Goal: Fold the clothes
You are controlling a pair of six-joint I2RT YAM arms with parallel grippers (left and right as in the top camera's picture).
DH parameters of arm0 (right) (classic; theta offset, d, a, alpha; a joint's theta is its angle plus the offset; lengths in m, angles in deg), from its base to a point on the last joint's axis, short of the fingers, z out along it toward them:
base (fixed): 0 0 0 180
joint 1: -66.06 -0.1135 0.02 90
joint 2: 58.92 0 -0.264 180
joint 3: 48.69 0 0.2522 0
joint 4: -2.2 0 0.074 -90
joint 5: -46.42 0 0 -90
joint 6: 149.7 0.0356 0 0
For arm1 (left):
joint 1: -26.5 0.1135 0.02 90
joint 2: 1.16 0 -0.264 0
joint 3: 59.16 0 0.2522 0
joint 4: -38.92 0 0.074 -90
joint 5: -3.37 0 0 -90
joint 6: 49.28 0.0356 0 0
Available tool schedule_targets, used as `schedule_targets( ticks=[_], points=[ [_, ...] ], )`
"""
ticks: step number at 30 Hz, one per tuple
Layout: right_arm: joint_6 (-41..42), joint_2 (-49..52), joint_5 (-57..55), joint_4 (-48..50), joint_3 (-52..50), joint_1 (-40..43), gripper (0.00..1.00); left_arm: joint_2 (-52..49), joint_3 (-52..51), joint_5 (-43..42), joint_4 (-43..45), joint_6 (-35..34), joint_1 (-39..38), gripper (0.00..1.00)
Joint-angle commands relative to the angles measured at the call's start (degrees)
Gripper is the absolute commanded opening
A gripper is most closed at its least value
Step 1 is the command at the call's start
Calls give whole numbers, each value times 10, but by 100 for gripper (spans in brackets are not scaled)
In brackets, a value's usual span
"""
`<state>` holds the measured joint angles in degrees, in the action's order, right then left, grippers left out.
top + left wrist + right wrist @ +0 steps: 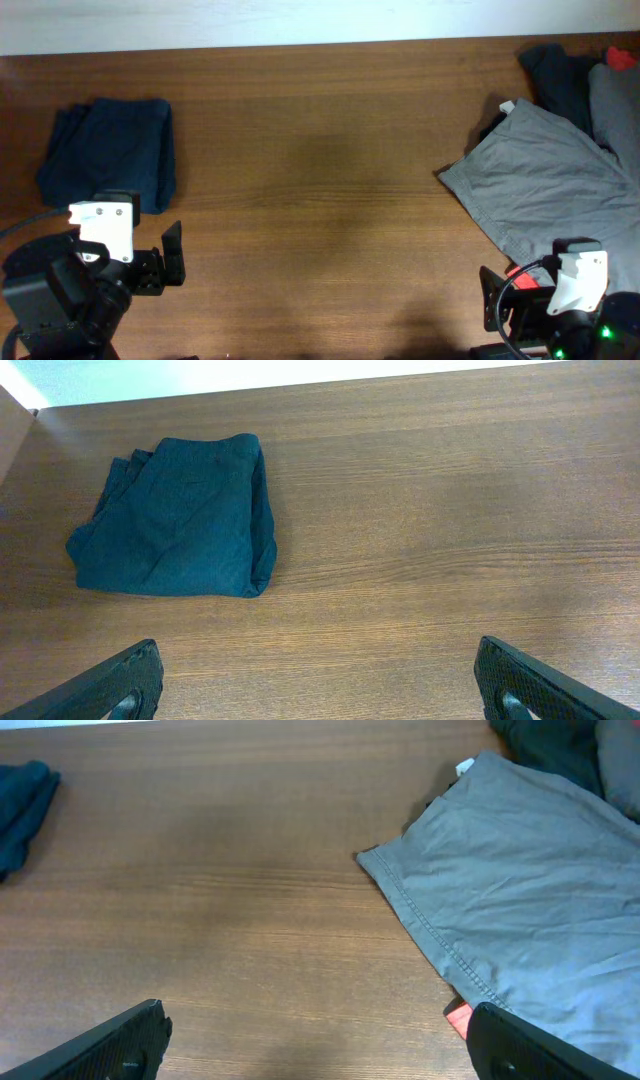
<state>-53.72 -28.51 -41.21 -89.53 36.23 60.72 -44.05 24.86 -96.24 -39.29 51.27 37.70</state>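
Note:
A folded dark blue garment lies at the far left of the wooden table; it also shows in the left wrist view. A grey garment lies spread flat at the right, also in the right wrist view. A pile of dark, grey and red clothes sits at the back right corner. My left gripper is open and empty near the front left, below the blue garment. My right gripper is open and empty at the front right, beside the grey garment's front edge.
A small red thing peeks from under the grey garment's front edge. A white tag shows at that garment's far corner. Bare wooden table lies between the two garments.

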Motion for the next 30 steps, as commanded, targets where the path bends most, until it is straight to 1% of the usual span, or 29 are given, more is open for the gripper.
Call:
schedule_targets(
  ticks=[1, 7, 10, 11, 14, 15, 19, 22, 24, 25, 27, 28, 30],
  points=[
    [5, 0, -5, 2, -6, -3, 99, 1, -3, 2, 1, 11, -1, 99],
    [3, 0, -8, 2, -6, -3, 99, 1, -3, 2, 1, 11, -1, 99],
    [-21, -2, -20, 13, -10, -2, 99, 1, -3, 2, 1, 11, -1, 99],
    [-51, -10, -19, 47, -26, 1, 99, 1, -3, 2, 1, 11, -1, 99],
    [-105, -34, -19, 118, -70, 3, 99, 1, -3, 2, 1, 11, -1, 99],
    [-126, -62, -19, 166, -119, 6, 99, 1, -3, 2, 1, 11, -1, 99],
    [-131, -122, -18, 263, -230, 13, 99, 1, -3, 2, 1, 11, -1, 99],
    [-131, -194, -18, 389, -362, 14, 99, 1, -3, 2, 1, 11, -1, 99],
    [-131, -228, -18, 443, -422, 14, 99, 1, -3, 2, -3, 11, -1, 99],
    [-130, -258, -17, 487, -470, 17, 99, 1, -3, 2, -9, 11, -1, 99],
    [-131, -285, -18, 534, -513, 19, 99, 1, -3, 2, -16, 11, -1, 99],
    [-131, -304, -19, 581, -550, 22, 99, 1, -3, 2, -20, 11, -1, 99],
    [-131, -301, -20, 650, -591, 25, 99, 1, -3, 2, -22, 11, -1, 99]
  ],
)
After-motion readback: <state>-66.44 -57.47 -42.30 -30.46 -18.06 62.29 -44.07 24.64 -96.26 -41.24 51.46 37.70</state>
